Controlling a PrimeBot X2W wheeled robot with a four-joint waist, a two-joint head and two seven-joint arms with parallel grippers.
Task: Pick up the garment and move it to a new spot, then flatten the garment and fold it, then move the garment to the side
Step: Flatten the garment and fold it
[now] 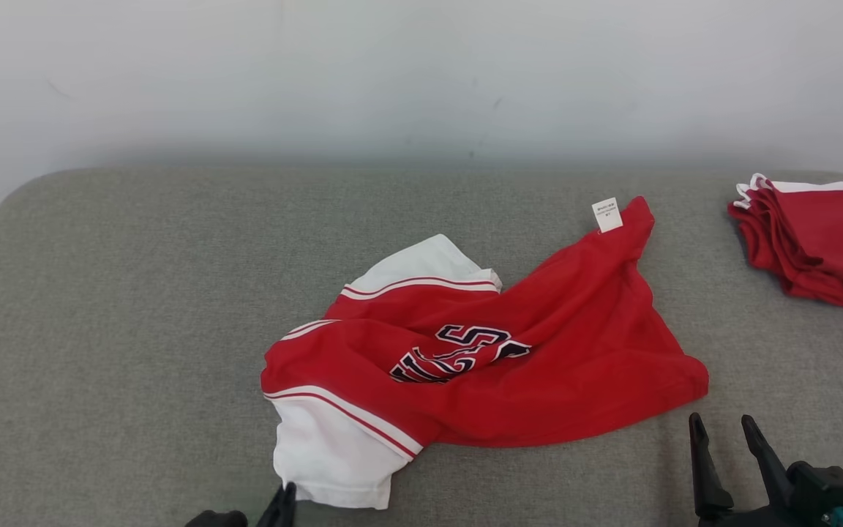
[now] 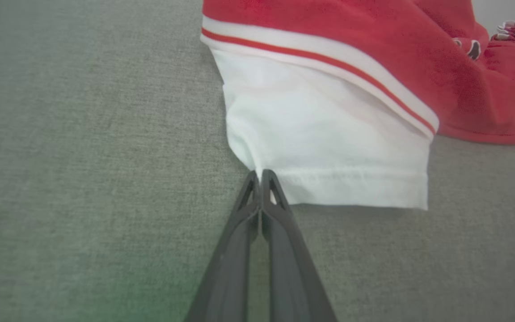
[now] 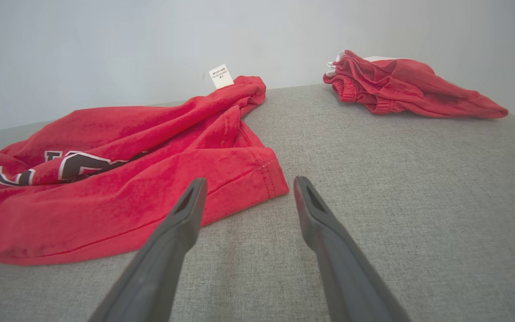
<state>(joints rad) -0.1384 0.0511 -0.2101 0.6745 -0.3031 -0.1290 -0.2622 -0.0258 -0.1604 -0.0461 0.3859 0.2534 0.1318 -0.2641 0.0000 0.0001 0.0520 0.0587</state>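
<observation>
Pinching the hem corner of the white sleeve (image 2: 324,134), the left gripper (image 2: 261,175) is seen with its fingers pressed together, the cloth gathered into small puckers at their tips. That sleeve belongs to the red jersey (image 1: 538,344), which is spread crumpled across the middle of the grey cushioned surface (image 1: 99,329); the left gripper is placed at the jersey's 7 o'clock. The right gripper (image 1: 721,421) is held wide apart and empty at the jersey's 5 o'clock, just beside the red hem corner (image 3: 266,179) but not touching it.

The pick-up is judged to be half prepared: one corner is secured, the other is not. For a clean lift, the red hem corner should be taken by the right gripper deep enough that both layers are caught. The two arms should then be raised together so that the thin pinch on the sleeve is not pulled loose. The twisted body, with its care label (image 1: 607,215) thrown out at 1 o'clock, is likely to hang unevenly.

The cushioned surface does the work of a container here: the jersey is laid on it, and a stack of folded red garments (image 1: 817,234) is set at its 2 o'clock, well apart from the jersey.
</observation>
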